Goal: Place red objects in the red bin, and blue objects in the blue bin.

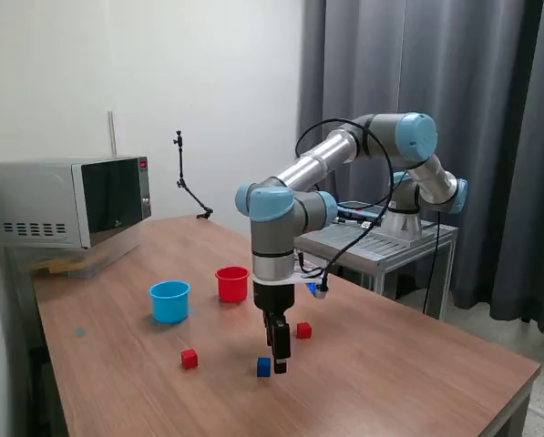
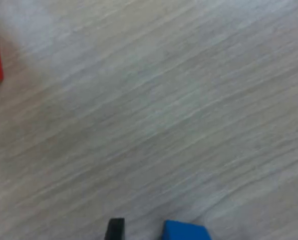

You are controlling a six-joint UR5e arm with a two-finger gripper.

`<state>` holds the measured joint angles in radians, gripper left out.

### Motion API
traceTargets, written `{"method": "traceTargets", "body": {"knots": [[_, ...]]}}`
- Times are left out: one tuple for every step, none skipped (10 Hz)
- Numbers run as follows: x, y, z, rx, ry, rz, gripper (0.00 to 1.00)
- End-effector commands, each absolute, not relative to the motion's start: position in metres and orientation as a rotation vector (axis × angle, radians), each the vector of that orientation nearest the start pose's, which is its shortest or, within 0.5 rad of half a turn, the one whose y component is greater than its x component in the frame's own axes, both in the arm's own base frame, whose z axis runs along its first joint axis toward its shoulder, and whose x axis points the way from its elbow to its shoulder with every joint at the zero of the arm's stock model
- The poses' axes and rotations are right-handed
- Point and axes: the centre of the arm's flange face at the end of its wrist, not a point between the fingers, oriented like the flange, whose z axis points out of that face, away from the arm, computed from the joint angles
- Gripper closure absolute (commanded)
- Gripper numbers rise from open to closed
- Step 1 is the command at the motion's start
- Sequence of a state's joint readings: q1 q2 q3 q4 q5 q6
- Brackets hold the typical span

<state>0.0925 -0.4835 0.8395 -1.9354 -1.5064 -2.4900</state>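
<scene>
The end effector (image 1: 279, 364) is held open, empty, low over the table (image 1: 417, 364); the blue cube (image 1: 264, 366), at its six o'clock, should be centred between the fingers before closing.

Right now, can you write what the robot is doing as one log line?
gripper: low over table, open | blue cube: near fingers, not lifted | red cubes: two on table | cups: empty-looking
</scene>
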Motion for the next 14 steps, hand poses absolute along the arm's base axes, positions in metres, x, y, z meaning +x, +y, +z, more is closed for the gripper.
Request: {"method": "traceTargets", "body": {"knots": [[-0.831, -0.218, 0.114, -1.507, 2.787, -0.092, 0.00], [-0.831, -0.218, 0.112, -1.504, 2.788, -0.090, 0.00], [-0.831, -0.218, 0.108, -1.502, 2.784, -0.093, 0.00], [-0.831, -0.218, 0.102, -1.498, 2.778, -0.097, 0.00], [-0.830, -0.218, 0.095, -1.494, 2.772, -0.102, 0.00], [-0.830, -0.218, 0.094, -1.496, 2.771, -0.102, 0.00], [-0.831, -0.218, 0.094, -1.499, 2.771, -0.101, 0.00], [-0.831, -0.218, 0.095, -1.504, 2.770, -0.100, 0.00], [-0.833, -0.218, 0.097, -1.516, 2.770, -0.094, 0.00], [-0.837, -0.216, 0.105, -1.522, 2.779, -0.066, 0.00], [-0.840, -0.216, 0.110, -1.526, 2.786, -0.050, 0.00], [-0.840, -0.216, 0.112, -1.532, 2.787, -0.047, 0.00], [-0.840, -0.214, 0.112, -1.529, 2.786, -0.047, 0.00], [-0.839, -0.211, 0.111, -1.521, 2.782, -0.041, 0.00]]}}
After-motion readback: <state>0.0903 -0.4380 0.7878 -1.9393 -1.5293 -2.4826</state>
